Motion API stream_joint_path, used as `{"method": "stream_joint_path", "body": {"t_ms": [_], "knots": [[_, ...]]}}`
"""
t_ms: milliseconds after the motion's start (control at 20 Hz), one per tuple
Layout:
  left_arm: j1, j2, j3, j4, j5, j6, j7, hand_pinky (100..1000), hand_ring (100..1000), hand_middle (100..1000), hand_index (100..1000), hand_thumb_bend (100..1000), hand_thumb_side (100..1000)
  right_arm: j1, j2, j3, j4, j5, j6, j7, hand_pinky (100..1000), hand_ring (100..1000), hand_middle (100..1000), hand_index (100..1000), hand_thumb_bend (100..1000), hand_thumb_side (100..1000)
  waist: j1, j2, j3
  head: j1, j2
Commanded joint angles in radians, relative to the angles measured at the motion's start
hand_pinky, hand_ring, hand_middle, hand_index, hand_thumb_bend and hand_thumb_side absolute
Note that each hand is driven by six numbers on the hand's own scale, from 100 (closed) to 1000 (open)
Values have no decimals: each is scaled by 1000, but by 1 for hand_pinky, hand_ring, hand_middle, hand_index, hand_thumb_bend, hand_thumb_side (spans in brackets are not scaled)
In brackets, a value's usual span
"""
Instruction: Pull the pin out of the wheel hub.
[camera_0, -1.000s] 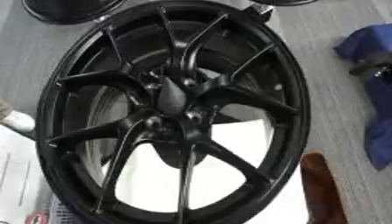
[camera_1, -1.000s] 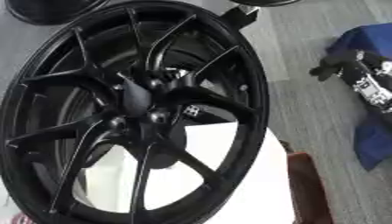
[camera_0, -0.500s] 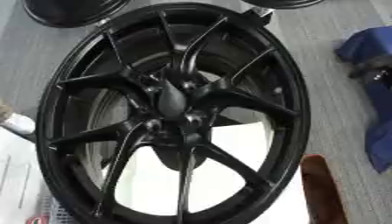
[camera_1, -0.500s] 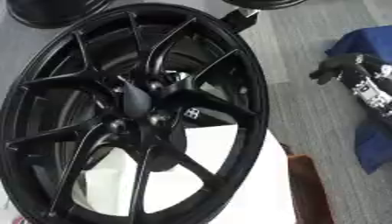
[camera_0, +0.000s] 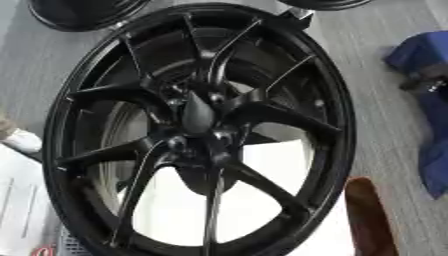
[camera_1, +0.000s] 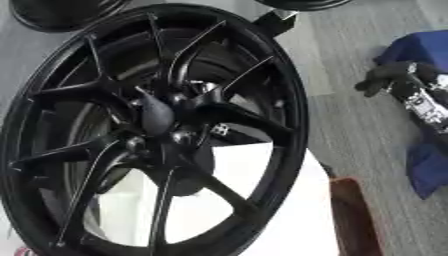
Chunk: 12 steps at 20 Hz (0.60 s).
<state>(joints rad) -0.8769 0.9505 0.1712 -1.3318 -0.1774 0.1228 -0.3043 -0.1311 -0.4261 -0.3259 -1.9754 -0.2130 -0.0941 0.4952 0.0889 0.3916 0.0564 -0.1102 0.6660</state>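
Observation:
A big black spoked wheel hub (camera_0: 105, 100) stands tilted and fills most of both views. At its centre a black tapered piece (camera_0: 198, 113) sticks out toward me; I cannot make out a pin more exactly than that. My right hand (camera_1: 388, 80), black with a silver forearm, lies far off to the right over something blue and touches nothing on the wheel. My left hand shows in neither view.
The wheel rests on a white surface (camera_1: 280, 210). A brown-red object (camera_0: 367, 215) stands at the lower right. Blue fabric (camera_0: 429, 50) lies at the right on the grey floor. More black wheels (camera_0: 79, 12) sit at the top edge, papers (camera_0: 17, 210) at the lower left.
The whole picture has hardly shifted, so the camera has stayed nearly still. The wheel and the right hand keep their places relative to each other.

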Motion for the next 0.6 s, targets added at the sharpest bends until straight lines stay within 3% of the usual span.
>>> {"method": "stream_joint_path", "body": {"t_ms": [50,300,600], "knots": [[-28,-42,37,-84,38,-35,52,709,681,534,676,100,771,-4,-14,-3,-25,-7,1,-3,950,736,537,733,100,693,-5,-30,2,3,-3],[-2,-134,-5,-206,115,-96,129,723,689,540,681,100,756,-11,-13,0,-25,-13,1,-2,949,736,538,733,100,687,-7,-31,-3,10,-3],[58,-273,-57,-361,211,-106,226,717,693,551,701,100,771,-26,-5,5,-25,-25,-4,-4,948,735,537,731,100,675,-17,-26,-18,24,-8]]}}
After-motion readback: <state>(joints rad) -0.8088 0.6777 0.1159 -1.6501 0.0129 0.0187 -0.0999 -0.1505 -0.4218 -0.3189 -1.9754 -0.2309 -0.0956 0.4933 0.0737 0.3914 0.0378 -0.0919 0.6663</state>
